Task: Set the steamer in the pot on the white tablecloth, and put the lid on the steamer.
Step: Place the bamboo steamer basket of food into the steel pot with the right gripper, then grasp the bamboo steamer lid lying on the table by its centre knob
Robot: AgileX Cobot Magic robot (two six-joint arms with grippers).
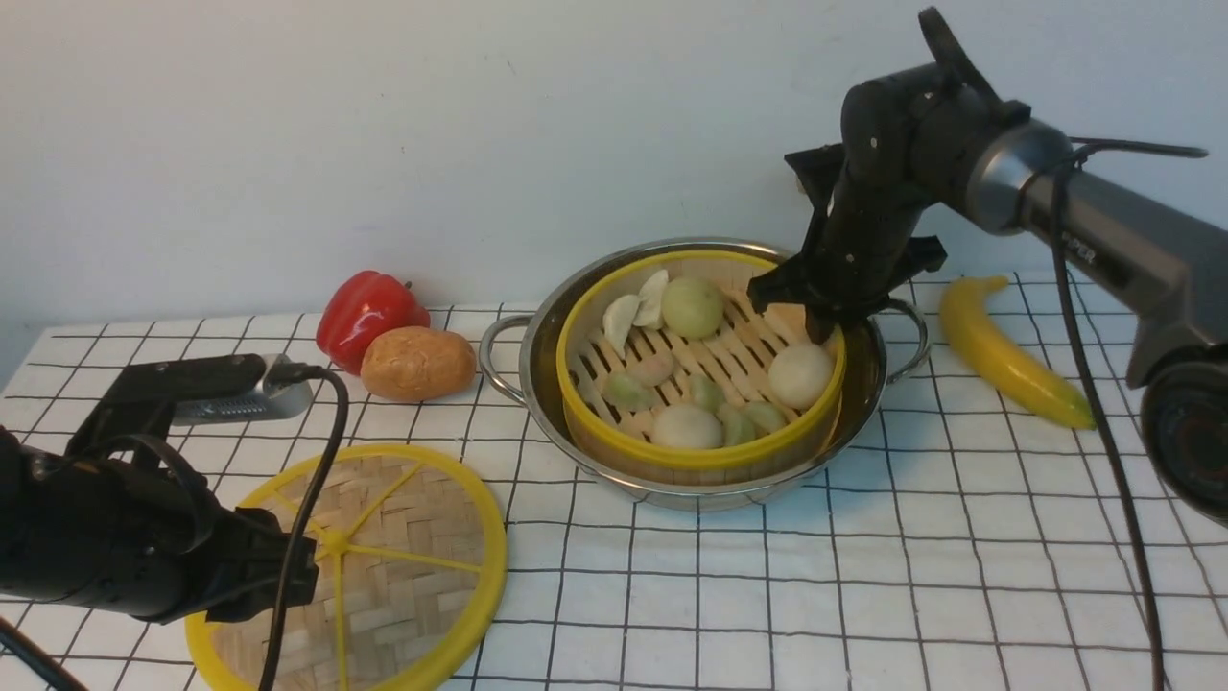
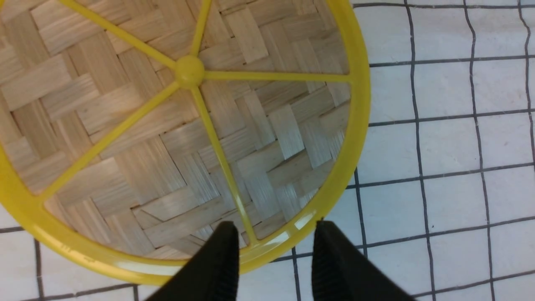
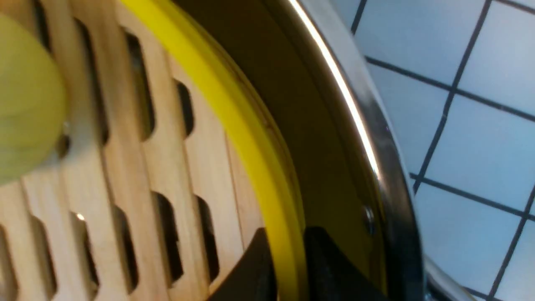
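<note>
On the right arm (image 1: 1103,216), the letters "PER" are being shown in pale print, the start of the word being too unclear to read. The steamer (image 1: 705,461) is sitting inside the pot (image 1: 662,494), its smooth yellow rim being set off by pale bamboo slats. Rounded white and green food pieces (image 1: 693,307) are being carried on its floor. The pot's shiny steel is being flanked by 2 loop handles (image 1: 501,361), and it is being supported by the tablecloth (image 1: 691,585), white fabric being crossed by thin black lines.

The right gripper (image 3: 288,251) is being held at the steamer's edge, 1 finger being placed on each side of the rim; whether the rim is being pinched cannot be told. The left gripper (image 2: 273,230) is being held over the lid's edge, its 2 fingers being spread, with nothing being pinched.

The lid (image 1: 408,576) is lying flat on the cloth, apart from the pot, its woven strips being crossed by 5 yellow spokes. A glossy red pepper (image 1: 365,317) is resting beside a brown potato (image 1: 418,364); a curved yellow banana (image 1: 1012,355) is lying near the pot's other side.
</note>
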